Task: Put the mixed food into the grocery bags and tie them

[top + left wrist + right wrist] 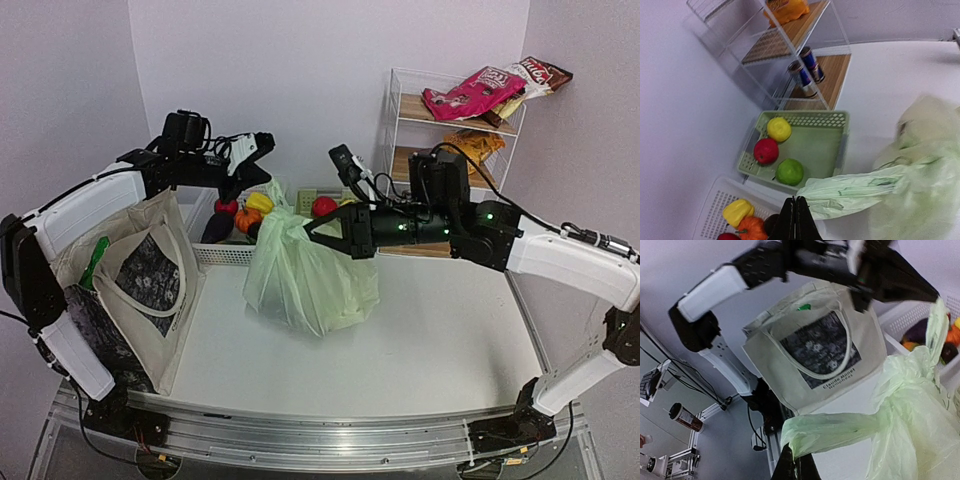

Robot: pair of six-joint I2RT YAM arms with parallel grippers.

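The pale-green plastic grocery bag stands bulging at mid table. My left gripper is shut on the tip of one handle, pulled up and back over the baskets; its fingertips are pressed together. My right gripper is shut on the other handle, with plastic pinched between its fingers. The cream tote with the dark printed panel stands open at the left, something green at its mouth. Two blue-silver cans and an orange crisp packet sit on the wire shelf.
A white basket with peppers and a dark vegetable sits behind the bag. A green basket holds a yellow, a red and a green fruit. The wire shelf at back right carries a pink crisp packet on top.
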